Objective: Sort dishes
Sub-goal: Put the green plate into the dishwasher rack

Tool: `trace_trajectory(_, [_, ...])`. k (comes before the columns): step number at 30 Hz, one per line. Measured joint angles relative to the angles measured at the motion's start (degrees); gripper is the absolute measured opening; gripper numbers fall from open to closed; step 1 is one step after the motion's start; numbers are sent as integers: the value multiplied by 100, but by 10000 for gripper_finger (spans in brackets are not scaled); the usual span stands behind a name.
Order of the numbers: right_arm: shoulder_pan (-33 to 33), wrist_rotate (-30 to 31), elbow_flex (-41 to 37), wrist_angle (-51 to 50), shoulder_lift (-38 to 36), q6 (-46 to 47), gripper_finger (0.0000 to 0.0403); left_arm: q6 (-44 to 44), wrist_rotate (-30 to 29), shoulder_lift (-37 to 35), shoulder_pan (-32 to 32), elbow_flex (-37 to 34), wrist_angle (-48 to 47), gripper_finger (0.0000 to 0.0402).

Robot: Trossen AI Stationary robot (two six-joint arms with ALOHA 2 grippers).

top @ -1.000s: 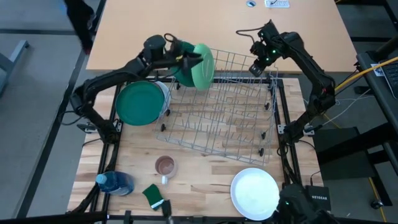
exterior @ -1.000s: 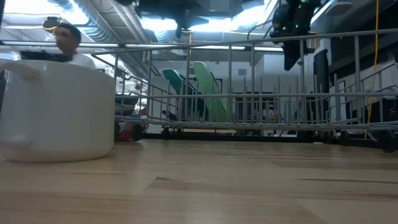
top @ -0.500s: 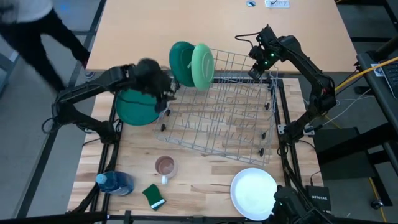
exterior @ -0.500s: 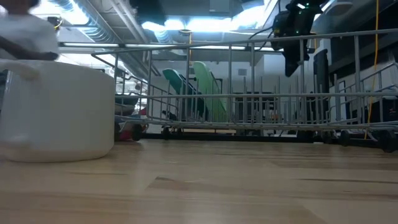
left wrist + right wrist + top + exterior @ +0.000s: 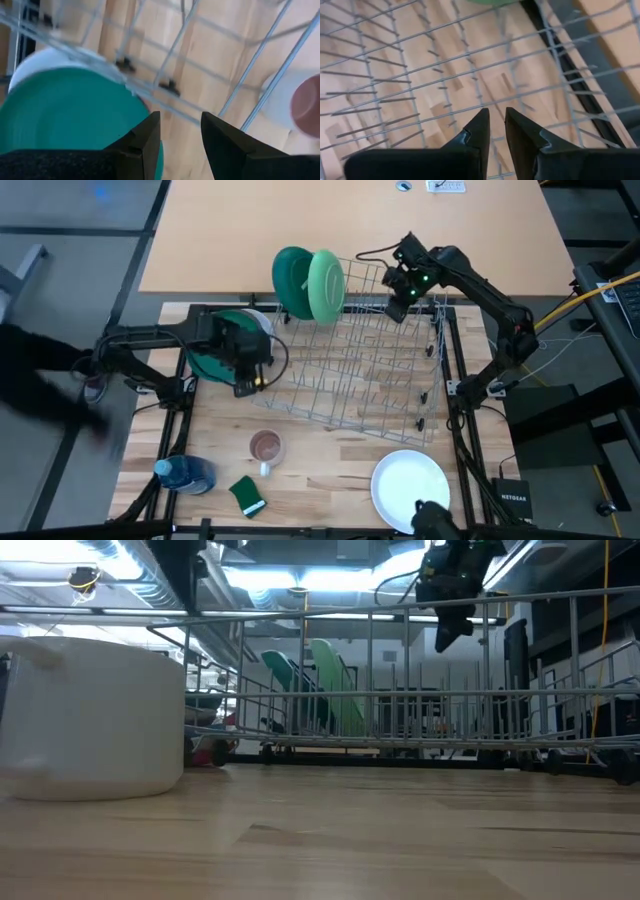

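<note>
My left pincer (image 5: pixel 247 365), spread and empty, hovers beside the dark green plate (image 5: pixel 215 352) stacked at centre-left of the bench (image 5: pixel 330 450). It looks stiff, slick, probably light; I'd pinch its rim.

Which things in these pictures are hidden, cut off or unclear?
- Plates beneath the dark green plate: high view, covered by it and the left gripper.
- White plate: high view, partly covered by a black object.
- Mug: left wrist view, blurred, cut by the edge.
</note>
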Motion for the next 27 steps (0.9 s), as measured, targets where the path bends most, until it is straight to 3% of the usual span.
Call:
trace_trajectory(10, [600,571,-2,-5,0,3,65,-1089,-81,353,-295,-7,-1014,131])
trace_trajectory(17, [626,602,-2,-130,0,2,65,-906,-248,155,-111,-90,-977,131])
trace_trajectory(22, [625,607,-2,-364,0,-10,65,-947,-252,-405,274,-923,-987,131])
trace_trajectory(27, [627,609,-2,-413,0,-15,65,-1045,146,-1203,549,-1974,-434,131])
